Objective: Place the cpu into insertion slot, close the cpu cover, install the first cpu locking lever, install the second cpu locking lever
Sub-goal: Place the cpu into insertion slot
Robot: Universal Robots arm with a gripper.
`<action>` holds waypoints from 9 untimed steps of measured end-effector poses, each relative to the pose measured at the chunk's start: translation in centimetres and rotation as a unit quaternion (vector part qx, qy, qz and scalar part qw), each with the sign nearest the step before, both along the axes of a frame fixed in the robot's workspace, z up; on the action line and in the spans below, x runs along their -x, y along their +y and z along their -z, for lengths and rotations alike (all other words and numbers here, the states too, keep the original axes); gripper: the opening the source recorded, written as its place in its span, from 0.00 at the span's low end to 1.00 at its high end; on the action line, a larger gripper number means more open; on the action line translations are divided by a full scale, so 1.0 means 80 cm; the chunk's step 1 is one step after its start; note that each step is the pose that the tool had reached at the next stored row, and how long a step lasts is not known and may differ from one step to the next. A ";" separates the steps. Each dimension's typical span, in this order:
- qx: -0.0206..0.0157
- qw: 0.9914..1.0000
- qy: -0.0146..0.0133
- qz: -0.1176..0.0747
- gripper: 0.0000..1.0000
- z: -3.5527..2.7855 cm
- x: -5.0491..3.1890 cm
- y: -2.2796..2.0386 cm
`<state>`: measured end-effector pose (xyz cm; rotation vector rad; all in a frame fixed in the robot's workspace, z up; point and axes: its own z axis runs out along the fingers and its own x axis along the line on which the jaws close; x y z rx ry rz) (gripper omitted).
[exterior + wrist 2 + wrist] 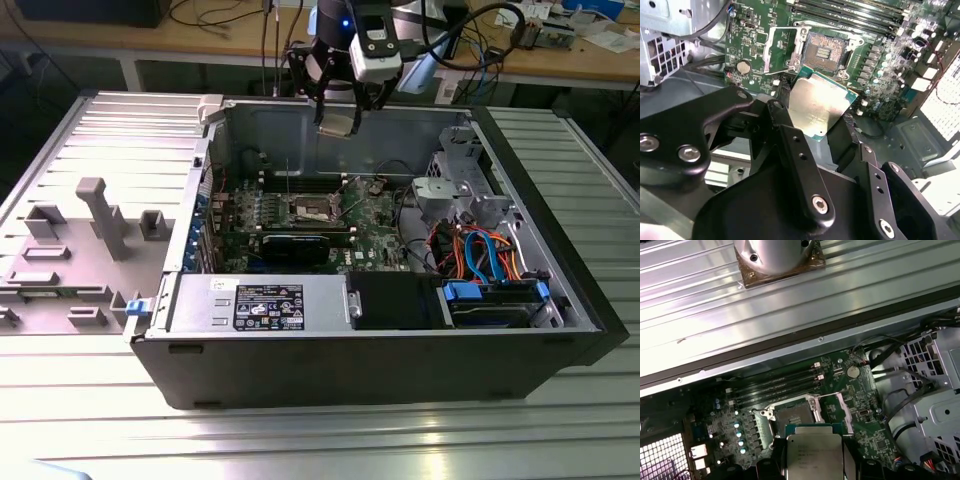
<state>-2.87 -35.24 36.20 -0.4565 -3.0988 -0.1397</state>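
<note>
cpu [817, 107] is in the gripper [812, 119], not in the board. Fingers [790, 137] are narrowed onto two opposite edges of the chip and hold it. The silver-grey metal top faces the wrist cameras, with green substrate showing round its rim.

Position: it hangs in the air above the insertion slot [826, 50], well apart from it. In the exterior view the gripper sits over the open computer case [400, 370], higher than the case walls. The slot is down on the motherboard [875, 70] below it.

Orientation: the chip is square, so no real long axis. It is held flat, face roughly parallel to the board. Its edges look about parallel to the slot's edges in both wrist views, possibly slightly rotated; hard to judge at these camera angles. In the second wrist view one corner of the chip points at the slot.

Insertion slot: dark contact field exposed, silvery rim round it.

cpu cover [781, 50]: swung open, just beside the slot, frame clear of the contact field.

Around the slot: memory slots [775, 384] run alongside one slot edge, long axis parallel to it. A coin cell [853, 371] sits on the board beyond the cover, on the side away from the slot.
</note>
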 end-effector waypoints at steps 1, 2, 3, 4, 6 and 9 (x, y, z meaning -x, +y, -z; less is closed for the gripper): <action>0.000 1.000 0.000 0.006 0.55 0.0002 0.000 0.0000; 0.000 1.000 0.000 0.012 0.55 0.0004 0.000 0.0000; 0.000 1.000 0.000 0.019 0.55 0.0006 0.000 0.0000; 0.000 1.000 0.000 0.023 0.55 0.0006 0.000 0.0000; 0.000 1.000 0.000 0.024 0.55 0.0007 0.000 0.0000; 0.000 1.000 0.000 0.024 0.55 0.0007 0.000 0.0000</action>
